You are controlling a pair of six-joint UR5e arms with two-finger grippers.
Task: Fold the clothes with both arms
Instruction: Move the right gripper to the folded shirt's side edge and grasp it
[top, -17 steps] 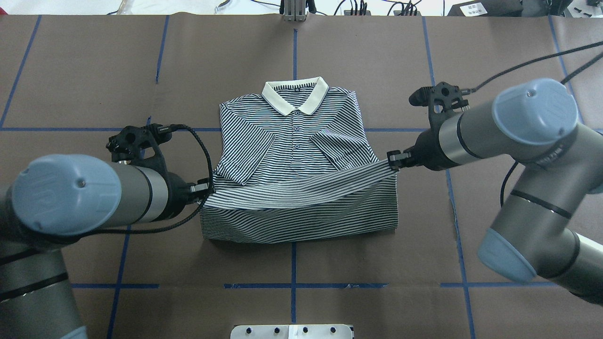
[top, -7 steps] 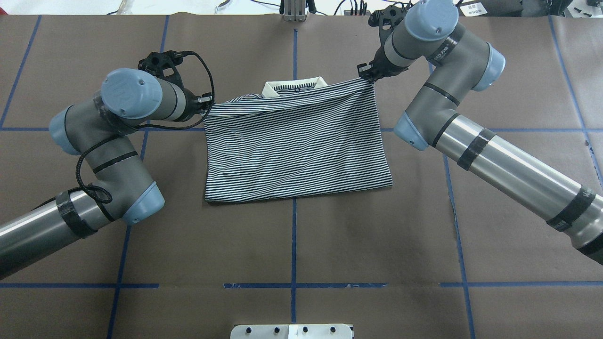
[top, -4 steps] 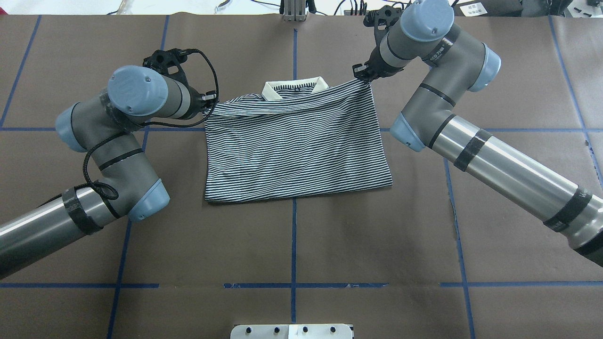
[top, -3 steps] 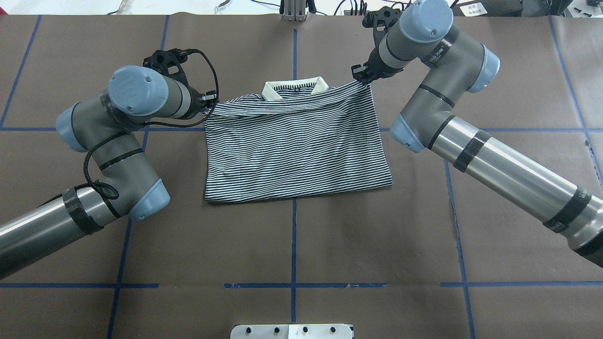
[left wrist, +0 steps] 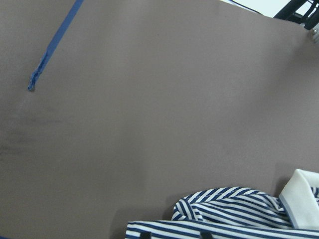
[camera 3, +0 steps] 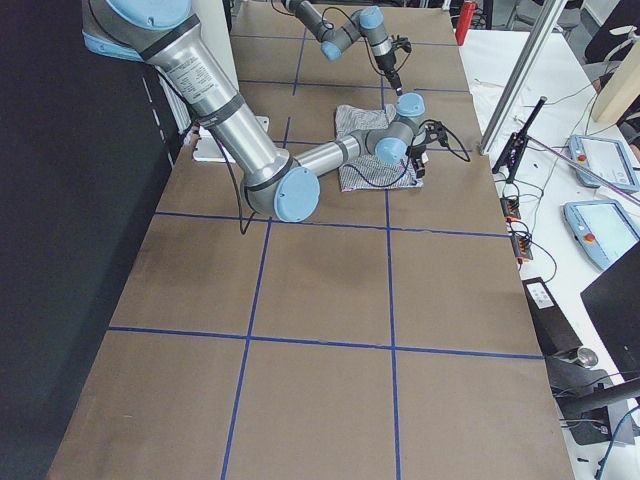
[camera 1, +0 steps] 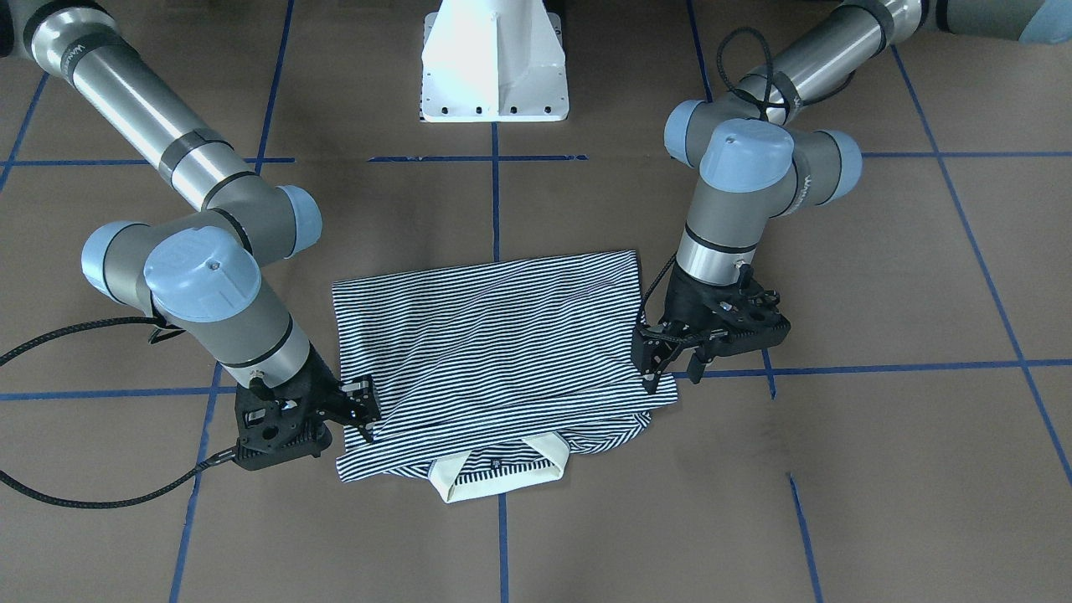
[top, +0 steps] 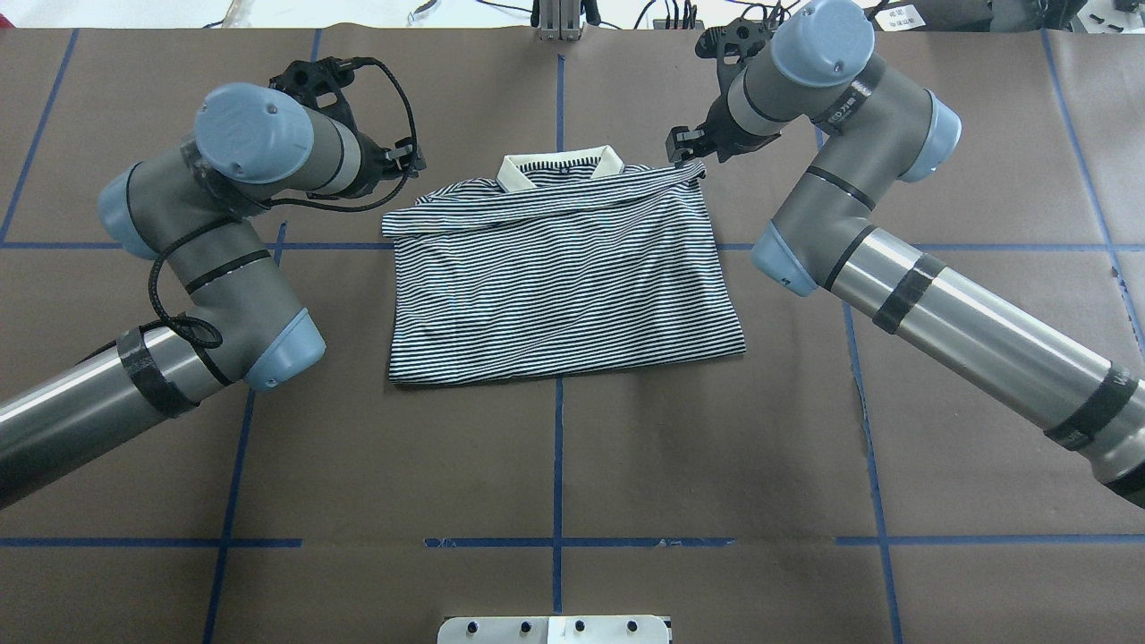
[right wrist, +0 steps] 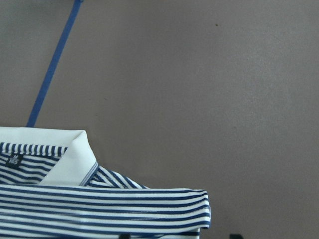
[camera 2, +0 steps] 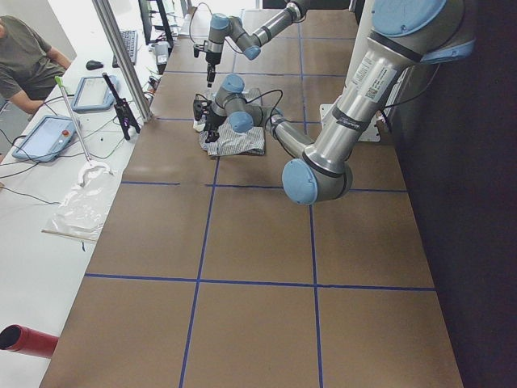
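Observation:
The striped polo shirt (top: pixel 564 286) lies folded in half on the brown table, its hem edge laid just below the cream collar (top: pixel 562 167). My left gripper (top: pixel 413 161) hovers open just beyond the shirt's far left corner, clear of the cloth. At the far right corner my right gripper (top: pixel 684 148) is open too, with the folded edge (right wrist: pixel 104 204) lying free below it. In the front-facing view the shirt (camera 1: pixel 494 352) shows between the left gripper (camera 1: pixel 670 368) and the right gripper (camera 1: pixel 364 410); both have their fingers spread.
Blue tape lines (top: pixel 557 465) grid the table. The white pedestal base (camera 1: pixel 494 67) stands on the robot's side. A metal plate (top: pixel 555 629) sits at the near edge. A person (camera 2: pixel 24 61) and tablets (camera 2: pixel 48 133) are at a side bench beyond the table's far edge.
Both arms carried the shirt's hem from the near side up to the collar, folding it in half. Since 0.4 s ago both grippers have let go, and the left one has drawn back.

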